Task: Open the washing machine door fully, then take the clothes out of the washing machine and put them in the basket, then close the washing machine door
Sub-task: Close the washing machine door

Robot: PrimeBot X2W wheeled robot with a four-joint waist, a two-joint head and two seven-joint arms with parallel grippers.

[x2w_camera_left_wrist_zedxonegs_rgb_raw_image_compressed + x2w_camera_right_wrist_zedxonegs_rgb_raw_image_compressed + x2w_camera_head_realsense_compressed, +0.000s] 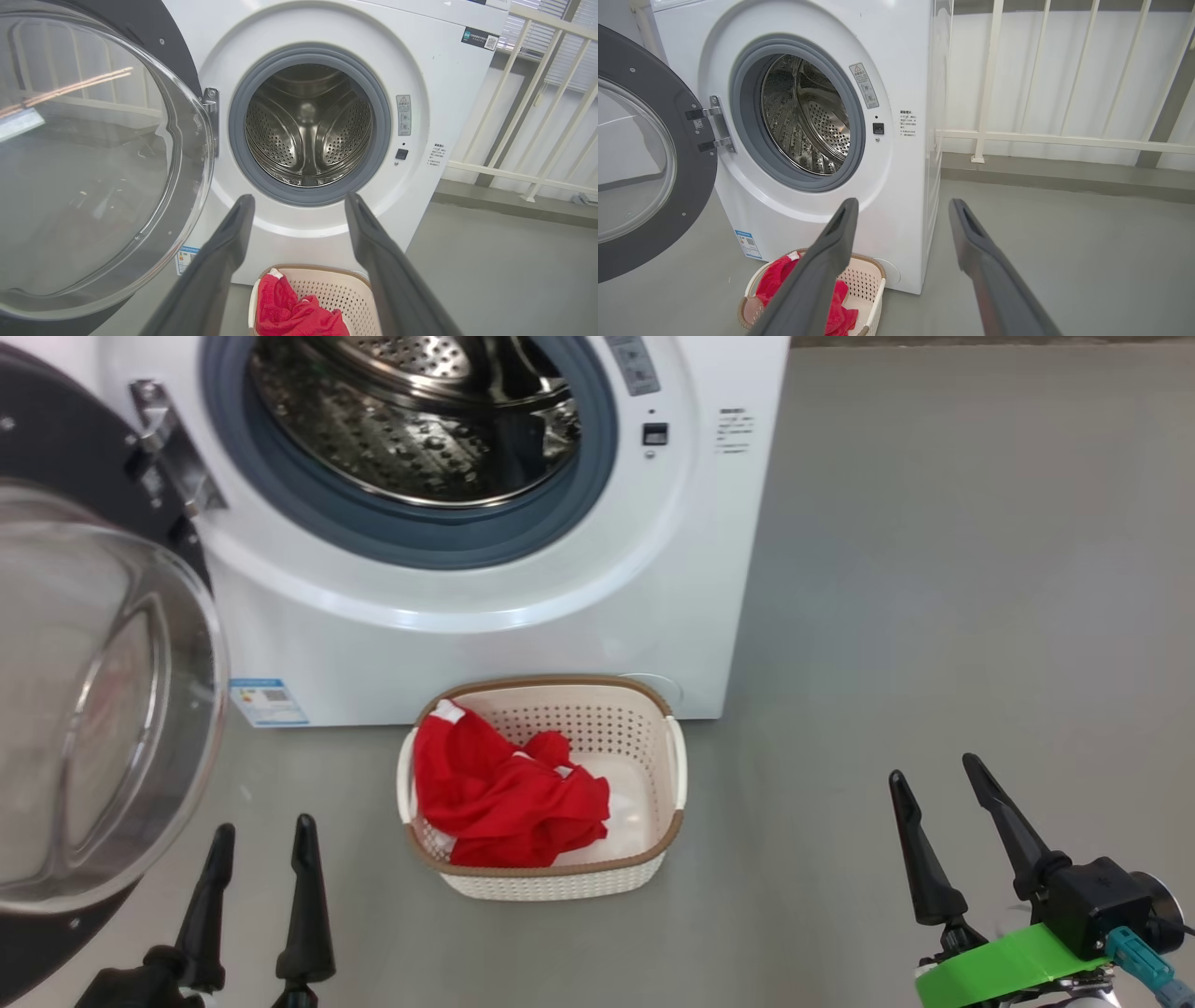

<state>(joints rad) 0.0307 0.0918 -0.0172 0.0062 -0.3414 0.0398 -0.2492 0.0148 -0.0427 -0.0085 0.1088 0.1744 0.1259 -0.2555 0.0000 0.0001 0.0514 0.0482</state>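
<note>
Unloading judged done; closing the door up next.
Both hands spread, holding nothing. Clothes heaped in the basket, ahead of and between left hand and right hand, nearer the left; no fabric seen in the drum. Door wide open just left of the left hand, inner side facing it. Probably calls for reaching round its outer face and pushing rightward till shut.

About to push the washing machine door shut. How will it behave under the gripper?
The washing machine door looks rigid and probably swings on its metal hinge rather than flexing. Its glossy glass bowl is likely slippery, so a push may slide; the dark rim seems safer.
</note>
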